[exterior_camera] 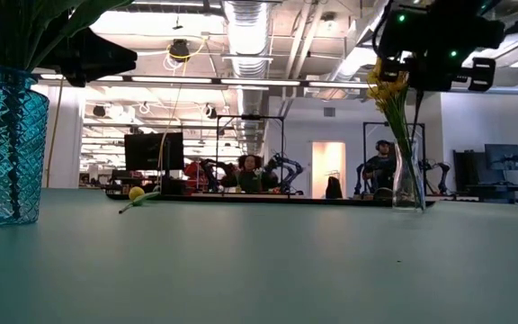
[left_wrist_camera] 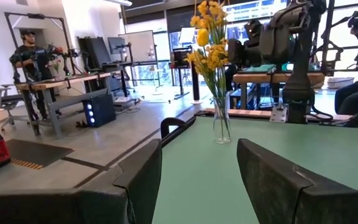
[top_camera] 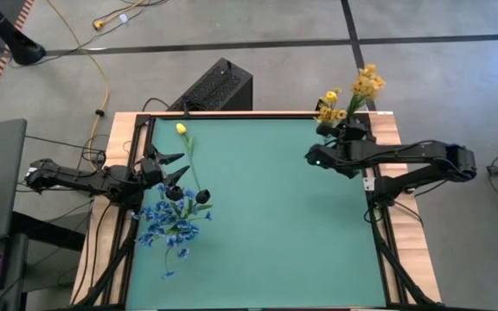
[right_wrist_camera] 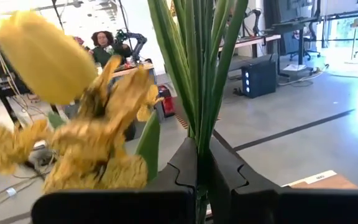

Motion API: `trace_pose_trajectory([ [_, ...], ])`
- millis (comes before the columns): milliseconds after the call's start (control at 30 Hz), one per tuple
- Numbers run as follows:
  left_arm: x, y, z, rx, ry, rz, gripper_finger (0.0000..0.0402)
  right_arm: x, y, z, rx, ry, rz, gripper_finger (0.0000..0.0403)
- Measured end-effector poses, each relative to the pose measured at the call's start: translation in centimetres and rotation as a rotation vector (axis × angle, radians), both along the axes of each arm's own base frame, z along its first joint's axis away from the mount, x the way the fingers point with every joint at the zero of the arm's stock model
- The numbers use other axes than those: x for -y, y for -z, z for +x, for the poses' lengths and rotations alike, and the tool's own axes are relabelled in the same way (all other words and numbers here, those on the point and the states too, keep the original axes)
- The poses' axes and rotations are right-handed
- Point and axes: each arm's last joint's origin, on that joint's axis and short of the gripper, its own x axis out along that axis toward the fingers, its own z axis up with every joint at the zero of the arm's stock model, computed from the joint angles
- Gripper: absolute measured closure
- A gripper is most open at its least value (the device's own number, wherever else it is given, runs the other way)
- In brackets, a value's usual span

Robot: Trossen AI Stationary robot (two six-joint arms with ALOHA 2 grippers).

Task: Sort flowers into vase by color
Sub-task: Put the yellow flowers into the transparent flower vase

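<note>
A clear glass vase (exterior_camera: pixel 408 191) of yellow flowers (top_camera: pixel 363 86) stands at the table's far right corner. My right gripper (right_wrist_camera: pixel 201 160) is level beside the bunch, shut on green stems. At the left edge, blue flowers (top_camera: pixel 169 223) fill a blue patterned vase (exterior_camera: pixel 4 148). One yellow-bud flower (top_camera: pixel 181 129) lies flat on the green mat at the far left, its stem running toward the blue bunch. Just beyond the blue bunch my left gripper (top_camera: pixel 173 169) hovers open with nothing between its fingers (left_wrist_camera: pixel 143 180). My right gripper pinches the green stems (right_wrist_camera: pixel 199 127) of the yellow bunch between its two fingers. How many stems it has I cannot tell. The fingers come in level and lie across the upright stems. Below the gripper the stems (exterior_camera: pixel 401 135) run down into the clear vase.
A black box (top_camera: pixel 214 86) sits on the floor beyond the table's far edge. The wide middle of the green mat (top_camera: pixel 275 216) lies between the two vases. People and other robot arms show in the room behind the table.
</note>
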Motion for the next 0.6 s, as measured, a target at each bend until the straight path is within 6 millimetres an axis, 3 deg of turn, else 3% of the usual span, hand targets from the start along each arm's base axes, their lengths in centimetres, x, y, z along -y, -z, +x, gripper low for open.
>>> trace_pose_trajectory([
  [600, 0.0, 0.0, 0.0, -0.005, -0.001, 0.008, 0.0203, 0.6, 3.8, 2.4, -0.103, 0.006, 0.024, 0.0359],
])
